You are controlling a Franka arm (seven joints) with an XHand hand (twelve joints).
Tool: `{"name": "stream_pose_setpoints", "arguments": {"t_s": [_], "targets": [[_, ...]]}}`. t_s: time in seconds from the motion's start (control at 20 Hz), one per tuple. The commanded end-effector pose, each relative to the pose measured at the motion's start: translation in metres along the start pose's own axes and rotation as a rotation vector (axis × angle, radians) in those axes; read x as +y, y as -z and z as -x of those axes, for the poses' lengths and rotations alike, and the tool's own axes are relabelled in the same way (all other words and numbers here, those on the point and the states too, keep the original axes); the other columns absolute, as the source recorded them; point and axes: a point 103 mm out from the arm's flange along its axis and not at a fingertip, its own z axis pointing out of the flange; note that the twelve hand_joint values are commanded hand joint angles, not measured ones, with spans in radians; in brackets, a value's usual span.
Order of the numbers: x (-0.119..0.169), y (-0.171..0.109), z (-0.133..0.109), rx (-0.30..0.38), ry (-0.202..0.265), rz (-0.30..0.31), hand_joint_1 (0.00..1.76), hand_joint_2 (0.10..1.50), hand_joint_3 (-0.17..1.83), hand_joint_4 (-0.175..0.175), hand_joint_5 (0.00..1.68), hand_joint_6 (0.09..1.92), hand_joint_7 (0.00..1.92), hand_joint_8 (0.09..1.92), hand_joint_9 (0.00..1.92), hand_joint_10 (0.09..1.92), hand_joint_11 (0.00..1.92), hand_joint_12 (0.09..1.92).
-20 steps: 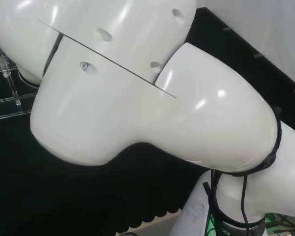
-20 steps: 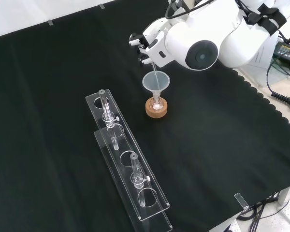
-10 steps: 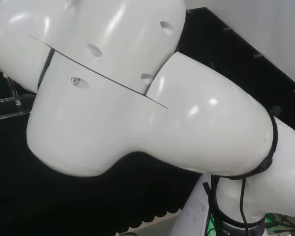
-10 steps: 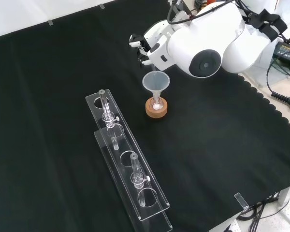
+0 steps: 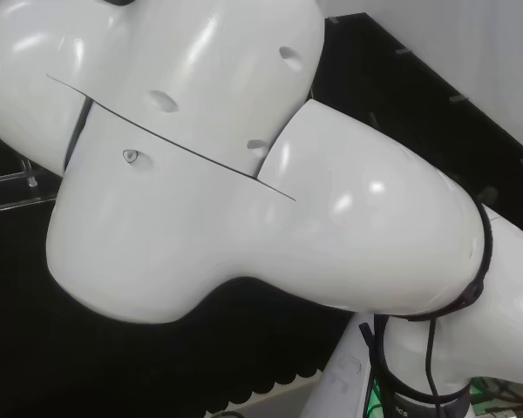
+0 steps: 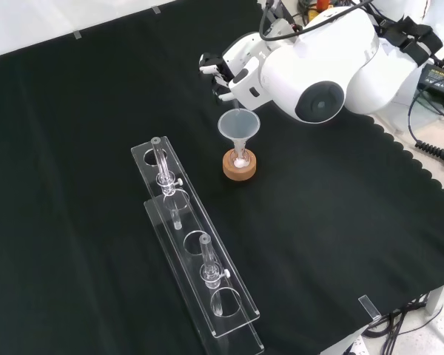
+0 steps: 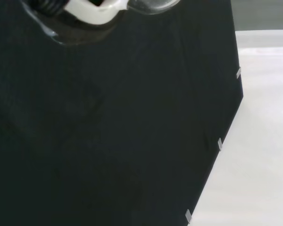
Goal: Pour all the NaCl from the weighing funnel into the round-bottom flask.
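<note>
Looking from the front, you had the hand (image 6: 226, 72) above the funnel (image 6: 239, 126) seated in the flask (image 6: 240, 157) on its cork ring (image 6: 239, 167), mid-table (image 6: 96, 111); what its fingers held, I couldn't tell.

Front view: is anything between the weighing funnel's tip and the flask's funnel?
Nothing visible is. The hand holds the weighing funnel with its tip just above the wide funnel seated in the flask on the cork ring. The rack stands clear to the view's left.
</note>
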Motion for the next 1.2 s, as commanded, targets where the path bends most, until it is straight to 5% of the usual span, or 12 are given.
{"name": "stream_pose_setpoints", "arguments": {"t_s": [0.05,0.45,1.2], "targets": [[-0.001,0.004,-0.004,-0.025,0.003,0.009,1.09,0.82,0.4,0.175,1.2,0.71,1.35,0.29,1.45,0.1,0.99,0.96],[0.0,0.012,-0.005,-0.119,-0.003,0.001,1.09,0.82,0.4,0.175,1.2,0.71,1.35,0.28,1.45,0.1,1.0,0.96],[-0.002,0.021,-0.008,-0.178,-0.002,0.035,1.09,0.82,0.4,0.175,1.2,0.72,1.35,0.28,1.46,0.09,1.0,0.96]]}}
